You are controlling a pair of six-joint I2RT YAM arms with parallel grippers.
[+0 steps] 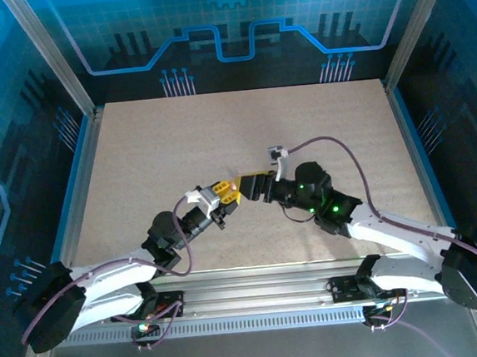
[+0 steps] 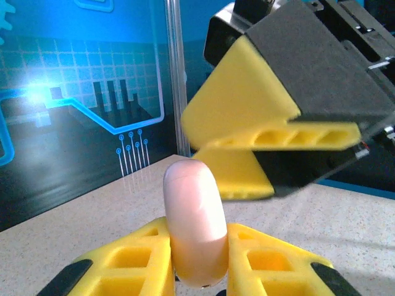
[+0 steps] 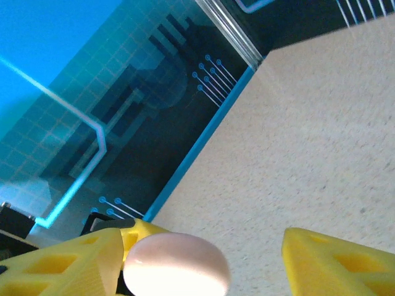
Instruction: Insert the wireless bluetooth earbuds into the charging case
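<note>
robot lab cell, blue circuit-pattern wall panels (image 1: 233,20), aluminium frame posts (image 1: 48,53), speckled beige table (image 1: 218,138)

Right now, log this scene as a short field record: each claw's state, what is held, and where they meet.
left claw: shut on the pink case, one yellow finger on each side
pink case: pale, rounded, pebble-like; stands upright between the left claw's fingers
right claw: open, facing the left claw; the case sits close to one finger, with a clear gap to the other
meeting place: the claws are tip to tip over the near middle of the table
</note>
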